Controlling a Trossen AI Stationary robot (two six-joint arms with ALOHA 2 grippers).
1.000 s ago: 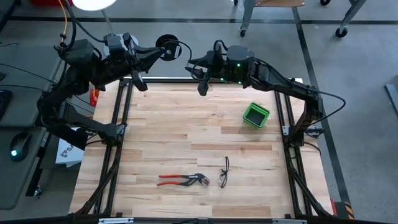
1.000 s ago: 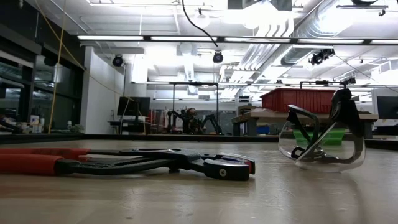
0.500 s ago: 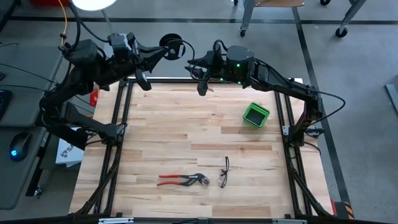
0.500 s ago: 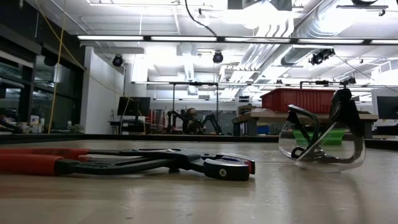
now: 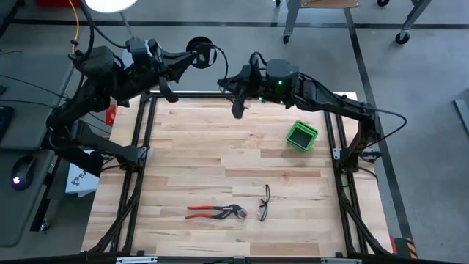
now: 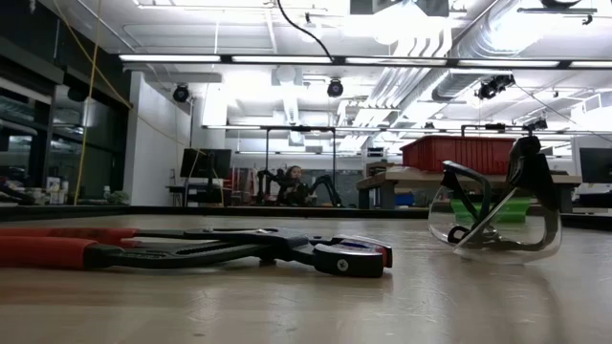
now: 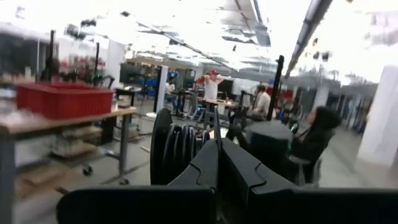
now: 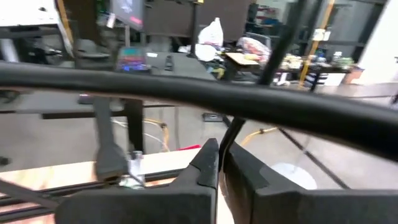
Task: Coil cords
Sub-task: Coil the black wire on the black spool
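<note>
Holding the coiled cords (image 5: pixel 199 53) pinched in my left tool (image 5: pixel 192 59) beyond the tabletop's (image 5: pixel 220 161) far edge; my right tool (image 5: pixel 237 110), fingers pressed together, hovers just beside it.

Bright ceiling strip lights (image 6: pixel 287 59) flood the room, and a round lamp (image 5: pixel 110 4) glares white at the far-left edge of the high view. The wooden table (image 5: pixel 234 169) is evenly lit with only soft, short shadows. In the low view the near tabletop is blurred, and the left wrist view is smeared and washed out overhead.
</note>
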